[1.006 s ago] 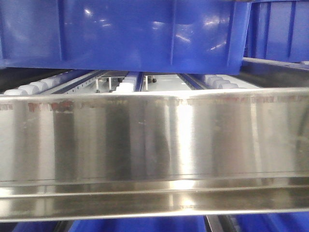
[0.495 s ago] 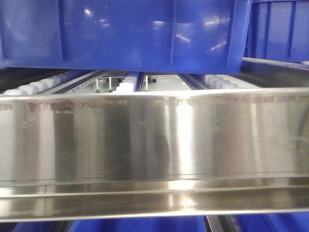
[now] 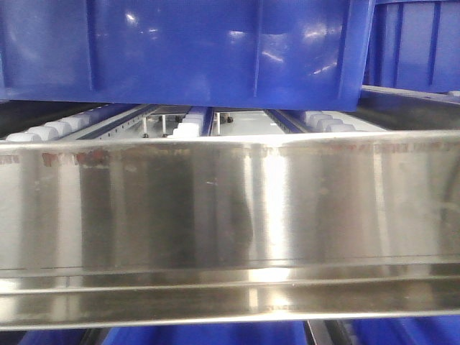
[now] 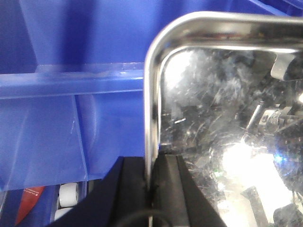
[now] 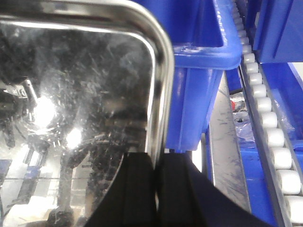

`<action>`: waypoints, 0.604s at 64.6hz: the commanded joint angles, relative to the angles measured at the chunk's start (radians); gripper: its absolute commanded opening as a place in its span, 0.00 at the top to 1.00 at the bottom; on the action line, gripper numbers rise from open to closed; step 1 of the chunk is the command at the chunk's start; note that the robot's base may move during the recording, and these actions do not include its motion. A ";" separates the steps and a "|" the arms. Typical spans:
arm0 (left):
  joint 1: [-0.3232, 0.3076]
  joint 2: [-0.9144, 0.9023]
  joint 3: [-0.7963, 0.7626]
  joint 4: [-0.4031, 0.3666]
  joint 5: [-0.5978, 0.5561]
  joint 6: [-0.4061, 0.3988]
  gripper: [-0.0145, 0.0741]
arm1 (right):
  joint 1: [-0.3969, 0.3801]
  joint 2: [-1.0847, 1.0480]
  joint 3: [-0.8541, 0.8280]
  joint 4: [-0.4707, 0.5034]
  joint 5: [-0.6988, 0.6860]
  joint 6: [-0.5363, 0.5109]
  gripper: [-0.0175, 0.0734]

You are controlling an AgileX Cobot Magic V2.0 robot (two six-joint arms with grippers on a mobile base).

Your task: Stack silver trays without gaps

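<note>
The mirror-shiny silver tray [image 4: 227, 118], with rounded corners and a rolled rim, is hanging between the two arms, right in front of the big blue plastic bins [image 4: 71, 118]. The left gripper [image 4: 152, 182] is pinching the tray's left rim, its black fingers [image 4: 130, 189] squeezing the metal with one outside and one inside the edge. Over on the other side, the right gripper [image 5: 155, 165] is clamping the right rim the same way, just below the rounded corner. A blue bin's lip is showing just behind that corner, and a line of white rollers [image 5: 272, 137] is running alongside. Out front, a long brushed-steel rail [image 3: 230, 208] is filling the view beneath another blue bin.
</note>
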 commanded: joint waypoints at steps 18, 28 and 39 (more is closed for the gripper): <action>-0.015 -0.003 -0.010 -0.006 -0.111 0.000 0.85 | 0.011 -0.007 -0.007 0.008 -0.160 -0.009 0.89; -0.015 -0.003 -0.010 -0.006 -0.111 0.000 0.85 | 0.011 -0.007 -0.007 0.008 -0.160 -0.009 0.89; -0.015 -0.003 -0.010 -0.006 -0.111 0.000 0.85 | 0.011 -0.007 -0.007 0.008 -0.160 -0.009 0.89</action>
